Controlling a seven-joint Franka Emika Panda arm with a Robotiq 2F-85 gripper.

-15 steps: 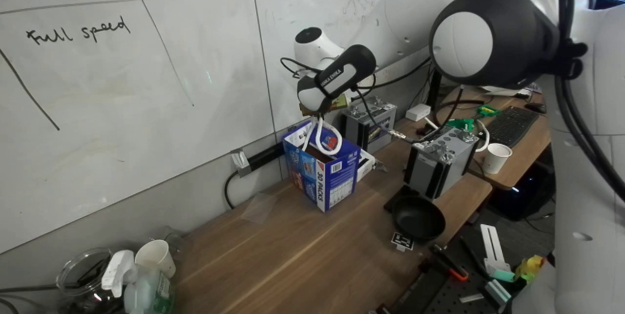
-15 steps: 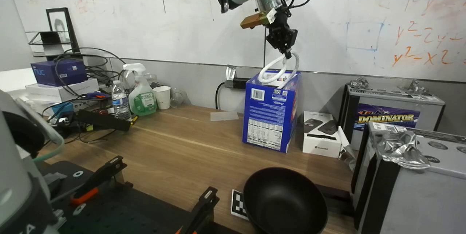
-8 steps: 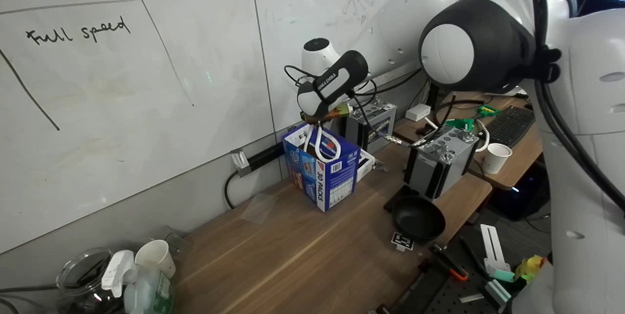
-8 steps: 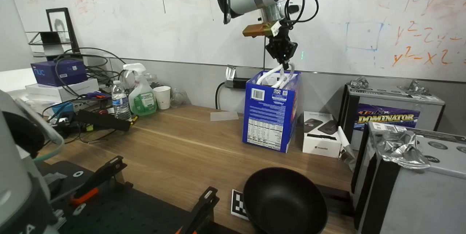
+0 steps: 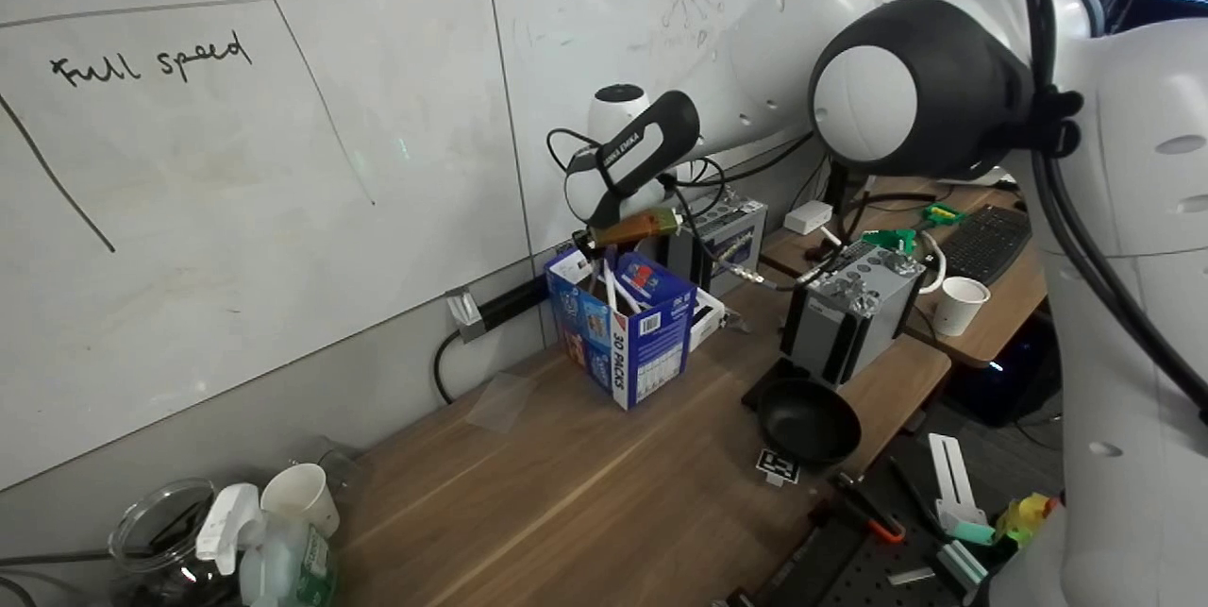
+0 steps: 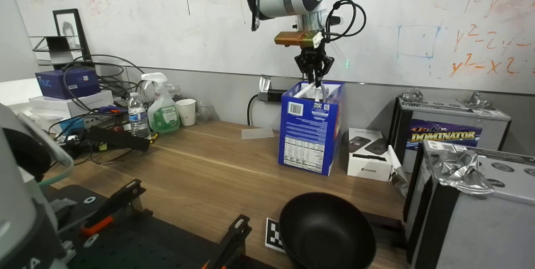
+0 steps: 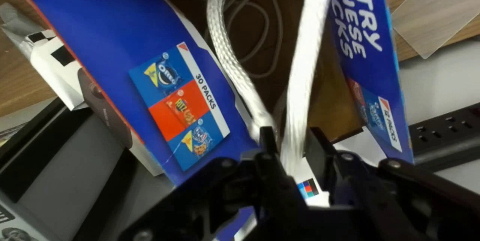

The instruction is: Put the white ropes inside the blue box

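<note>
1. Grip: the fingers of the gripper stand slightly apart, a narrow gap; one strand of the white ropes lies in it, coloured print visible beside the strand; contact with either finger cannot be told
2. Position: gripper points down at the mouth of the blue box; in an exterior view its tips sit about level with the rim, and whether they dip below cannot be told
3. Ropes: in the wrist view two thick-looking strands run from the gripper into the box; thinner-looking loops lie inside on its brown bottom; in both exterior views a white length shows at the mouth
4. Box: upright on the table, white carton near its side; lettering "30 PACKS" and "TRY THESE" legible
5. Power strip: near the box, wrist view
6. Two grey batteries, one labelled "DOMINATOR"
7. Black pan on the table, marker card at its edge
8. Spray bottle between water bottle and paper cup, well apart from the box
</note>
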